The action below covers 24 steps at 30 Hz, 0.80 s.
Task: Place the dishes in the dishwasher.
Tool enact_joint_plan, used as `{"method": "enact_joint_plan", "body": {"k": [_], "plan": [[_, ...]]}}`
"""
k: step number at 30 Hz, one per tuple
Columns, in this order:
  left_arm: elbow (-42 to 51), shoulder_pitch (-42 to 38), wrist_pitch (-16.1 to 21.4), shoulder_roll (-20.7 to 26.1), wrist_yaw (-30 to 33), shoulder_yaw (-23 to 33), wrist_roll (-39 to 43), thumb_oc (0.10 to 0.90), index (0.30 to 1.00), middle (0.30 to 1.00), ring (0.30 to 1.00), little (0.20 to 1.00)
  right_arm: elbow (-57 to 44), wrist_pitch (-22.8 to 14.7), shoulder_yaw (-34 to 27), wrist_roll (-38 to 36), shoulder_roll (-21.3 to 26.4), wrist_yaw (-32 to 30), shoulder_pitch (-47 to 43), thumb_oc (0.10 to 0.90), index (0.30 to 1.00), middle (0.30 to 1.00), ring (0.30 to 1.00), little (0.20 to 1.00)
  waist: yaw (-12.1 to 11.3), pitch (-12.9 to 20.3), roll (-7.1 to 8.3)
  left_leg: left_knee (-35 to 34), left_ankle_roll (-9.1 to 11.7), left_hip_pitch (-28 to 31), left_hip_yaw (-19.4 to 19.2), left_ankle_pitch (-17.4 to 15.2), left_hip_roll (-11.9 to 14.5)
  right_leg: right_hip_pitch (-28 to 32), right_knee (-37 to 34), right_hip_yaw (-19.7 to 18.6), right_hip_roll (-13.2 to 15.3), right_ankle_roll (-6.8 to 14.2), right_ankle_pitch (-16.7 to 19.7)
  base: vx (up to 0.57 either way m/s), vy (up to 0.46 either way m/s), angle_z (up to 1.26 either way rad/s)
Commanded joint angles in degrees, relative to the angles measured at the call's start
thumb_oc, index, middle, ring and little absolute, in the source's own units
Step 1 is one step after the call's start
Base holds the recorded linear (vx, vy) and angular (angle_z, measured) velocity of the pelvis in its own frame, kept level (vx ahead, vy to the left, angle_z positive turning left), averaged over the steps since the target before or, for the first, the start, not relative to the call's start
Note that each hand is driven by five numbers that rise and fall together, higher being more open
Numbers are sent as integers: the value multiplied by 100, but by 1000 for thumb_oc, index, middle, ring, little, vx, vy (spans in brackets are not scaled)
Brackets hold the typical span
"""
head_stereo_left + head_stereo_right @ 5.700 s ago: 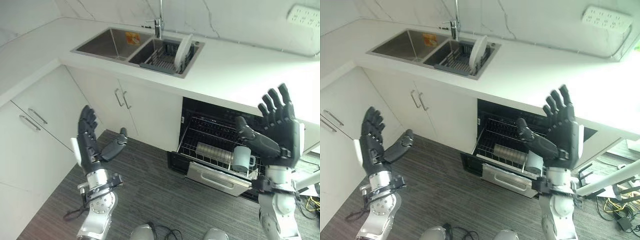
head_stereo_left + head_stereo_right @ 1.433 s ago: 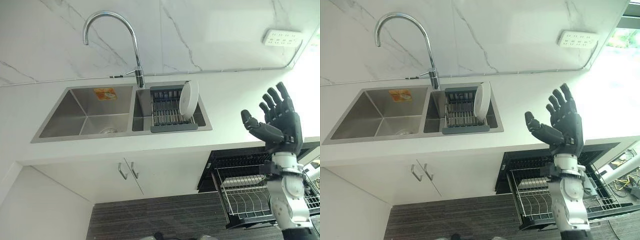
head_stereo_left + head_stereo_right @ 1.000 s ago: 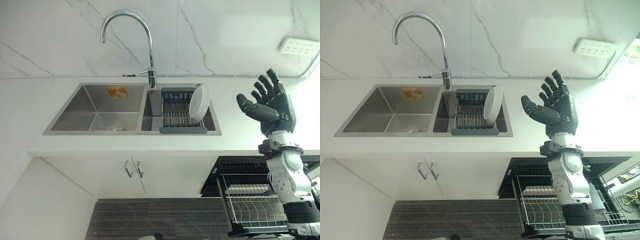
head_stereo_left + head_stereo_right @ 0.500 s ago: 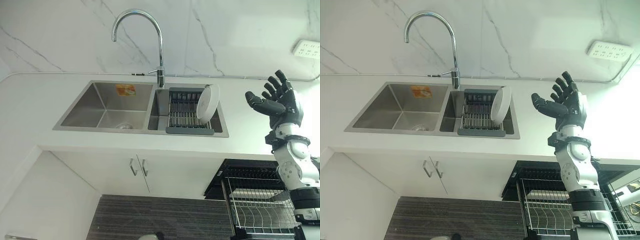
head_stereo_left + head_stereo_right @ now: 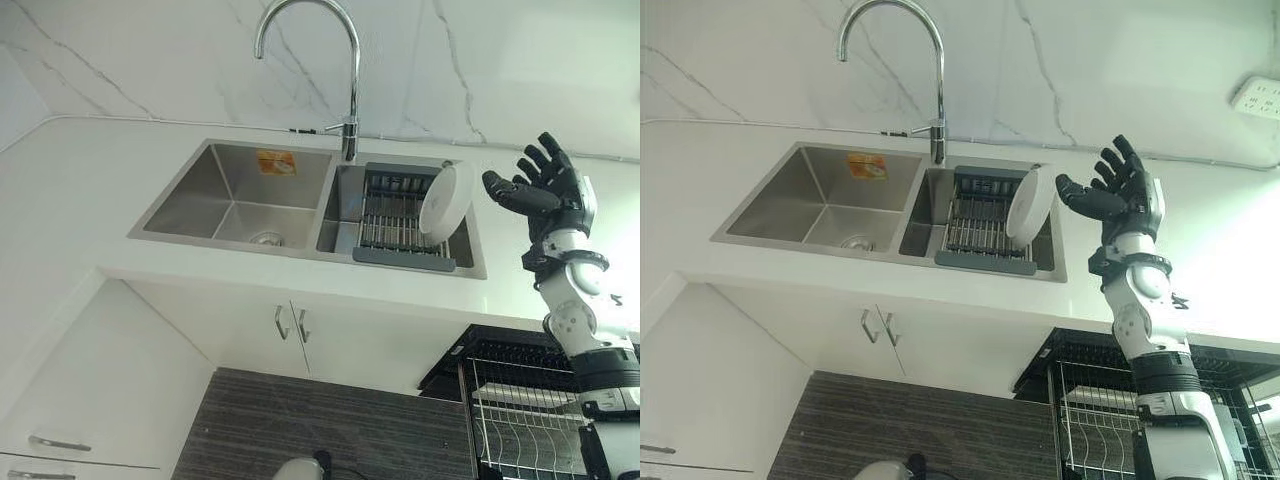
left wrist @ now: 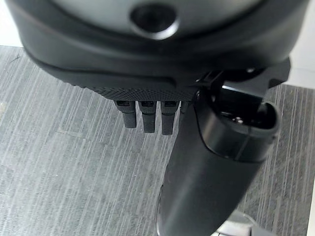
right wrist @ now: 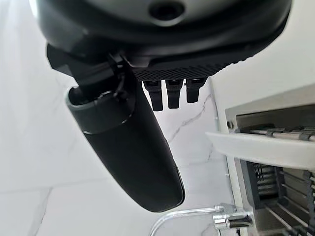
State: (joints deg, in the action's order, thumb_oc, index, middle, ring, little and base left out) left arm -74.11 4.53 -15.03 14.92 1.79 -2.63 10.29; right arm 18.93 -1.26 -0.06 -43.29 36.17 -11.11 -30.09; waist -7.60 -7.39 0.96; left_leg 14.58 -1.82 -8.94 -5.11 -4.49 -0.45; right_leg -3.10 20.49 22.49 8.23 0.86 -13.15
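The right robot hand point(image 5: 548, 190) has climbed up the frame and closed in on the sink: half a second ago it stood apart from the white plate point(image 5: 444, 198), and now its thumb tip sits just beside the plate's rim at the right of centre. The whole view has also swung, so the sink point(image 5: 235, 190) sits more central and the faucet point(image 5: 345, 60) rises to the top edge. The hand is spread wide, fingers straight and fanned, thumb reaching toward the plate, nothing in its grasp. The plate stands on edge, leaning, at the right end of the dark dish rack point(image 5: 398, 213) set in the sink's right basin. From the right wrist view the plate's white rim point(image 7: 266, 147) runs just past the thumb, with the rack's bars below it. In the lower right corner of the frame the dishwasher rack point(image 5: 520, 420) is pulled out beneath the counter point(image 5: 70, 200). The left robot hand point(image 6: 147, 115) shows in its own wrist view above the dark striped floor point(image 6: 59, 167), fingers straight and holding nothing.
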Motion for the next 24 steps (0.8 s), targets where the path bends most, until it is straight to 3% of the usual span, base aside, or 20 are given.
{"method": "enact_joint_plan", "body": {"k": [1, 6, 24], "plan": [[-211, 188, -163, 317, 18, -288, -165, 800, 900, 900, 900, 900, -33, -456, -103, 144, 239, -53, -830, 800, 900, 900, 900, 900, -42, 233, 69, 261, 406, 123, -121, -888, 251, 206, -330, -94, 185, 579, -76, 16, 20, 7], [80, 212, -371, 213, 214, -509, -88, 800, 900, 900, 900, 900, 38, -240, 32, 314, 265, -321, -964, 800, 900, 900, 900, 900, -114, 206, 61, 261, 419, 129, -76, -869, 231, 228, -330, -87, 185, 579, -73, 11, 10, 7], [78, 137, -379, 134, 375, -627, 125, 800, 900, 900, 900, 900, 852, -582, -48, 585, 334, -508, -948, 800, 900, 900, 900, 900, -190, 132, 89, 261, 425, 94, -44, -872, 234, 226, -330, -99, 184, 595, -81, 2, 0, 0]]}}
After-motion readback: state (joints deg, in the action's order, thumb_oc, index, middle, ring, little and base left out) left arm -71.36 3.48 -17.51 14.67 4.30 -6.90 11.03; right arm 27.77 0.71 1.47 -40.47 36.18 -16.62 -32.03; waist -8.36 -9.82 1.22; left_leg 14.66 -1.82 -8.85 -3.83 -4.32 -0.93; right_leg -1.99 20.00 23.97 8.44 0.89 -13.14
